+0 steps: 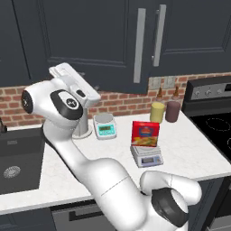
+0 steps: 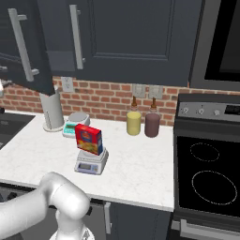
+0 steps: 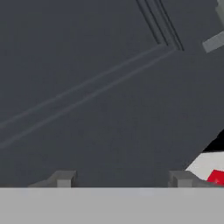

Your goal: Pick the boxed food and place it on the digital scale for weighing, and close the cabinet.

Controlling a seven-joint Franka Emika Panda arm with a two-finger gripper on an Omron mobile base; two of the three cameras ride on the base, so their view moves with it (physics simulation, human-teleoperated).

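While the hand is held close to the dark door, the scene is noted as follows.

Boxed food: the boxed food [image 1: 145,133] is seen standing upright on the digital scale [image 1: 146,156], leaning slightly back; in the right base view the red box [image 2: 89,139] is set on the platform of the same scale [image 2: 91,162]. A red corner of it [image 3: 216,177] is caught at the lower right of the hand view.

Digital scale: it is placed on the white counter [image 1: 189,144], well forward of the brick wall, with its display panel turned toward the front edge.

Cabinet: one door of the cabinet [image 2: 28,42] is seen swung out from the wall at the left of the right base view, so it is not shut; its panelled face [image 3: 100,87] is seen very near in the hand view.

Gripper: the gripper [image 3: 122,179] is held with its two fingertips [image 3: 64,178] well apart, and nothing is seen between them; the door face lies just beyond them, and contact cannot be told.

Other things: a teal-and-white scale [image 1: 105,125] is set behind and to the left of the box, near a pale cylinder [image 2: 52,112]. A yellow bottle [image 1: 157,110] and a dark red bottle [image 1: 173,109] are stood side by side at the wall, near the stove [image 2: 211,173]. A sink [image 1: 18,158] is sunk into the counter at the left.
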